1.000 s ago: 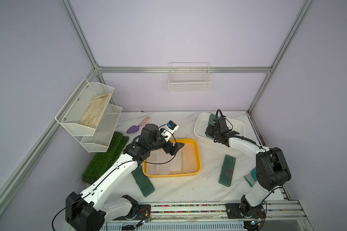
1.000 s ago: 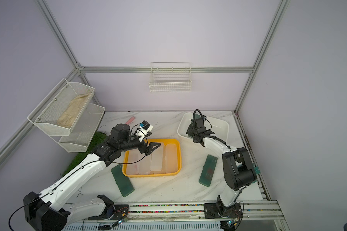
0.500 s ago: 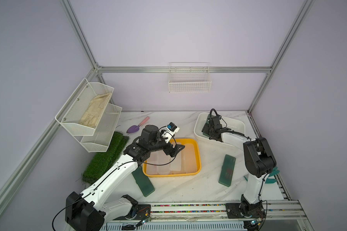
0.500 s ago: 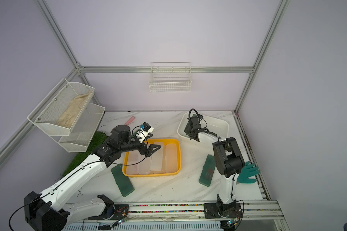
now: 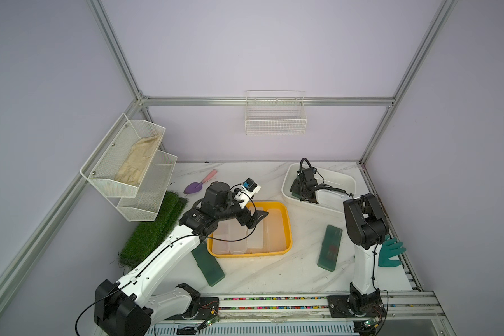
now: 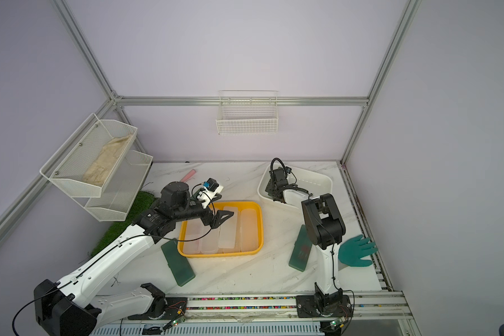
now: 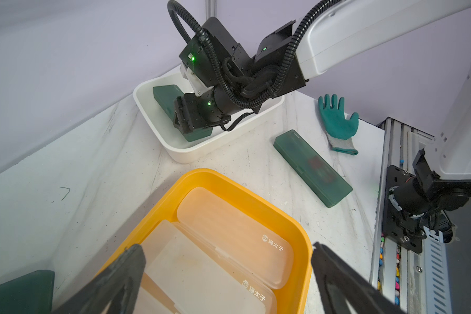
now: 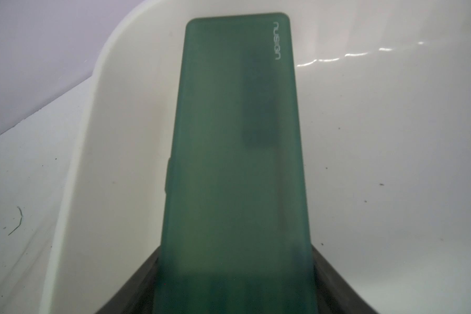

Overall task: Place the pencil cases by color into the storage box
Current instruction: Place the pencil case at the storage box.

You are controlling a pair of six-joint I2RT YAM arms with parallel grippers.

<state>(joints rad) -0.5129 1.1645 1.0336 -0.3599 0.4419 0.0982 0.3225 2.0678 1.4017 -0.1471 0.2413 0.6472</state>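
Observation:
My right gripper [image 5: 304,193] [image 8: 234,271] is shut on one end of a dark green pencil case [image 8: 237,136] [image 7: 166,98] and holds it inside the white storage box [image 5: 346,180] [image 6: 323,181], along its left side. Several frosted clear pencil cases [image 5: 274,229] [image 7: 229,217] lie side by side in the yellow storage box [image 5: 288,229] [image 7: 307,244]. Over that box hangs my left gripper [image 5: 256,219] [image 6: 223,218] [image 7: 226,248], open with nothing between its fingers. Two more green pencil cases lie on the table: one [image 5: 329,247] [image 7: 313,168] right of the yellow box, another [image 5: 208,266] [image 6: 178,263] at its front left.
A teal glove [image 6: 357,251] [image 7: 337,122] lies near the right table edge to the right of my right arm. A purple trowel [image 5: 197,184] lies at the back left, next to a strip of fake grass [image 5: 154,229]. Wire shelves [image 5: 128,163] hang on the left wall.
My right arm folded, its elbow swinging left and uncovering the glove, while the gripper came down into the white box with the green case. The left gripper has barely moved.

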